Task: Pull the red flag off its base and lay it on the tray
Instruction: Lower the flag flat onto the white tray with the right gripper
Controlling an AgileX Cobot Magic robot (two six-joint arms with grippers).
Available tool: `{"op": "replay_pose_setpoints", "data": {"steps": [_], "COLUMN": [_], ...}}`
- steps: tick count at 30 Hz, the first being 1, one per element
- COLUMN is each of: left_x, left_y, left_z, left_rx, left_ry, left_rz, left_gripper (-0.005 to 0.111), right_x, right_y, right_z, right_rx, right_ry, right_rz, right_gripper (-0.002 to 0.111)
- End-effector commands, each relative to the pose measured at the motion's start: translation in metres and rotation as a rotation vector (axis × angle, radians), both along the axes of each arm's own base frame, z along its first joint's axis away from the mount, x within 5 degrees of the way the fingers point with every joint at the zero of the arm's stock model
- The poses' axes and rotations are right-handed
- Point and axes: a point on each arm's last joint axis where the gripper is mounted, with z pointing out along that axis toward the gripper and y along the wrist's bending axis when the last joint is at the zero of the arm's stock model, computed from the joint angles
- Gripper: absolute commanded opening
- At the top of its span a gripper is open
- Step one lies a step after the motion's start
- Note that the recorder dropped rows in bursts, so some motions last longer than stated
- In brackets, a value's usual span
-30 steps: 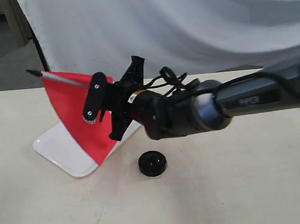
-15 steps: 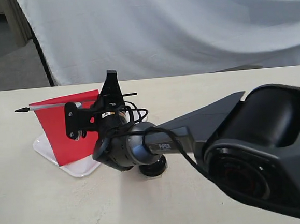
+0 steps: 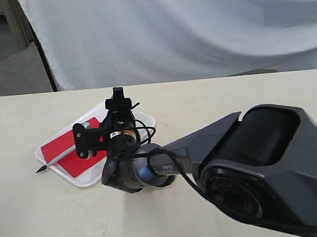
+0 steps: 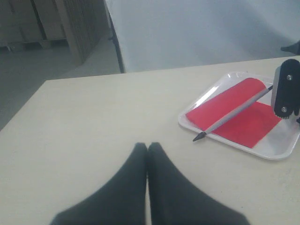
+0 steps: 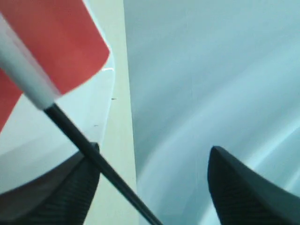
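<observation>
Lowered now, red flag (image 3: 74, 162) lies on tray (image 3: 86, 181); arm lettering (image 3: 166, 168) perhaps "PIPER".

A white cloth backdrop (image 3: 195, 28) hangs beyond the right end effector (image 3: 96, 126). Beige surface (image 3: 46, 226) beneath it, grey floor (image 3: 6, 70) far behind.

1. Right arm (image 3: 249, 160): smooth dark-grey moulded housing, narrowing to a round black wrist with small white lettering (image 3: 165, 168).
2. Thin black cables (image 3: 143, 132), looped at the wrist.
3. Right gripper finger (image 4: 286, 89): black oblong pad with two silver screws.
4. Left gripper (image 4: 147, 147): two tapered matte-black fingers.
</observation>
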Motion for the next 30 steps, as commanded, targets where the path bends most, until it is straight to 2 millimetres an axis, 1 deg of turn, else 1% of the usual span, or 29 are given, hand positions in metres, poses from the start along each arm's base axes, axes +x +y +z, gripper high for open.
{"op": "replay_pose_setpoints", "data": {"steps": [1,5,6,8,9,11,14,17,18,19,20,22,23,26,28,30], "left_x": [0.000,0.000,0.000,0.000,0.000,0.000,0.000,0.000,0.000,0.000,0.000,0.000,0.000,0.000,0.000,0.000], "left_y": [0.000,0.000,0.000,0.000,0.000,0.000,0.000,0.000,0.000,0.000,0.000,0.000,0.000,0.000,0.000,0.000], "left_z": [0.001,0.001,0.001,0.001,0.001,0.001,0.001,0.001,0.001,0.001,0.001,0.001,0.001,0.001,0.001,0.001], "left_rx": [0.002,0.002,0.002,0.002,0.002,0.002,0.002,0.002,0.002,0.002,0.002,0.002,0.002,0.002,0.002,0.002], "left_ry": [-0.011,-0.011,-0.011,-0.013,-0.013,-0.013,-0.013,-0.013,-0.013,-0.013,-0.013,-0.013,-0.013,-0.013,-0.013,-0.013], "left_rz": [-0.008,-0.008,-0.008,-0.008,-0.008,-0.008,-0.008,-0.008,-0.008,-0.008,-0.008,-0.008,-0.008,-0.008,-0.008,-0.008], "left_gripper": [0.000,0.000,0.000,0.000,0.000,0.000,0.000,0.000,0.000,0.000,0.000,0.000,0.000,0.000,0.000,0.000], "right_x": [-0.003,-0.007,-0.010,-0.015,-0.015,-0.015,-0.007,-0.002,-0.003,-0.003,-0.004,-0.007,-0.008,-0.013,-0.018,-0.022], "right_y": [0.001,0.001,0.003,0.006,0.006,0.003,-0.010,-0.022,-0.023,-0.023,-0.023,-0.021,-0.020,-0.014,-0.006,-0.001], "right_z": [0.006,0.015,0.023,0.038,0.042,0.047,0.048,0.053,0.056,0.057,0.057,0.056,0.055,0.052,0.054,0.061], "right_rx": [-0.001,0.004,0.013,0.044,0.056,0.083,0.092,0.093,0.099,0.104,0.111,0.124,0.138,0.187,0.274,0.371], "right_ry": [-0.058,-0.143,-0.184,-0.200,-0.198,-0.183,-0.203,-0.262,-0.271,-0.266,-0.257,-0.232,-0.207,-0.081,0.078,0.214], "right_rz": [-0.029,-0.072,-0.085,-0.097,-0.104,-0.136,-0.206,-0.283,-0.295,-0.302,-0.309,-0.313,-0.316,-0.300,-0.267,-0.235], "right_gripper": [0.065,0.060,0.057,0.054,0.054,0.054,0.054,0.054,0.049,0.041,0.026,0.004,0.000,-0.001,-0.001,-0.001]}}
